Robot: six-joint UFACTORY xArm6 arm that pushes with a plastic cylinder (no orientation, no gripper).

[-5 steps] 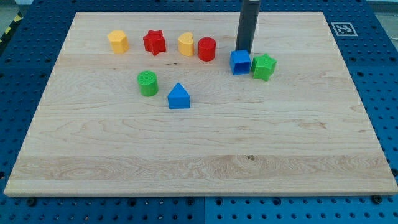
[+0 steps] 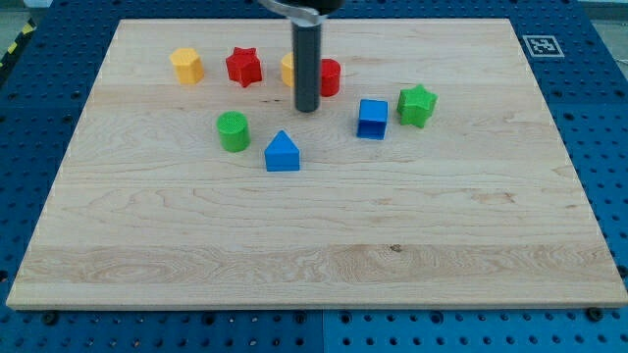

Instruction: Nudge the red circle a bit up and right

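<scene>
Rod tip set low-left of red circle, ready to push.

Moved left from beside blue cube (image 2: 372, 119) to stand with my tip (image 2: 306, 109) just below-left of red circle (image 2: 329, 76); no jaws fitted.

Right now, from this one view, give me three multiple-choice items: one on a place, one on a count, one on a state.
1. Where is my tip?
A. just below the red circle and yellow block
B. right of the green star
C. beside the yellow hexagon

2. How many blue blocks?
A. one
B. two
C. three

3. Blue cube and green star are:
A. stacked
B. pressed together
C. apart

Answers: 1 A, the rod ends just beneath that pair. 2 B, the cube plus the blue house-shaped block. 3 C, bare wood shows between them.
</scene>
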